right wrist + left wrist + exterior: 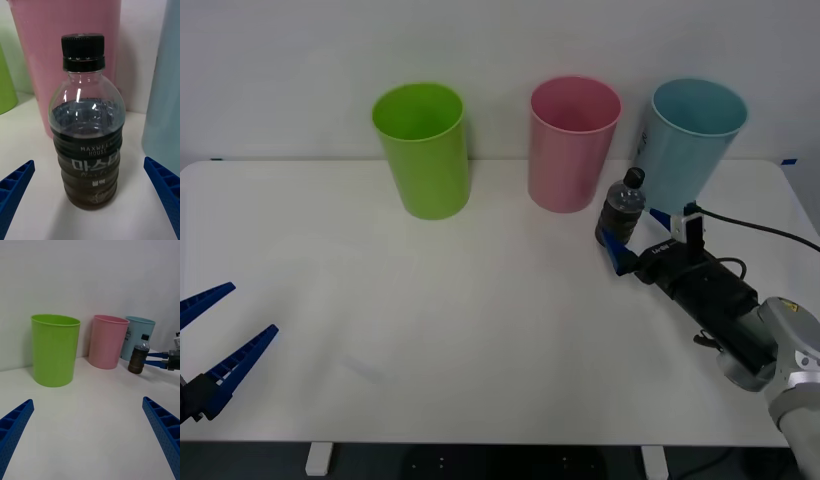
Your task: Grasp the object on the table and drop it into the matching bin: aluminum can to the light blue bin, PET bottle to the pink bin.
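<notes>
R gripper [632, 235] has jaws wide open either side of the Maxwell House PET bottle [87, 127], not clamped, bottle upright on the bench [480, 330] btwn pink bin [572, 145] & light blue bin [692, 140]. Risk: off-centre close tips it, or the lift clips a bin. L gripper [215, 335] idle, open.

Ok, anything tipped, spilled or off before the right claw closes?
Nothing stands out. The PET bottle stands upright, capped, with no spill on the table, between the right claw's open fingers. The pink bin stands upright behind it.
</notes>
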Action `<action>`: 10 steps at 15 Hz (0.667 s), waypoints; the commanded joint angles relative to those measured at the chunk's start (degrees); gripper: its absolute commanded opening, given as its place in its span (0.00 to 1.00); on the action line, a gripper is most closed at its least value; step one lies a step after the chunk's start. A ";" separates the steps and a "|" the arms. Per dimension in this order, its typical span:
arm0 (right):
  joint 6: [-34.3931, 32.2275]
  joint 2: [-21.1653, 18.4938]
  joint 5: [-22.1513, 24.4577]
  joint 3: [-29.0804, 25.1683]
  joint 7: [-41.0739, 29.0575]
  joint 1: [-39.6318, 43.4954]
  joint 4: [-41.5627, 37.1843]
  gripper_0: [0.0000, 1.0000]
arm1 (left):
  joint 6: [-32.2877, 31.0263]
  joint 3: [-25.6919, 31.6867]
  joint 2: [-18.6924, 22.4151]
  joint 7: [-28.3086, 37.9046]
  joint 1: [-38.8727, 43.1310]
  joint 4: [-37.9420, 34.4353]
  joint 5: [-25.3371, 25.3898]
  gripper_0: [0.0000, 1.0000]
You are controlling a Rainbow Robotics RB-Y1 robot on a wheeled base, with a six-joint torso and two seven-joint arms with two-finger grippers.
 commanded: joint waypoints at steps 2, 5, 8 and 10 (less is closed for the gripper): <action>1.08 0.80 -0.03 0.02 2.07 -4.70 5.53 1.00 | 0.00 0.00 0.00 0.00 0.00 0.00 0.00 1.00; 3.02 1.06 -0.03 1.07 3.30 -6.54 6.94 1.00 | 0.00 0.00 0.00 0.00 0.00 0.00 0.00 1.00; 5.21 0.98 -1.44 2.74 4.00 -6.72 6.94 1.00 | 0.00 0.00 0.00 0.00 0.00 0.00 0.00 1.00; 5.56 1.06 -1.52 2.83 4.53 -6.72 6.85 1.00 | 0.00 0.00 0.00 0.00 0.00 0.00 0.00 1.00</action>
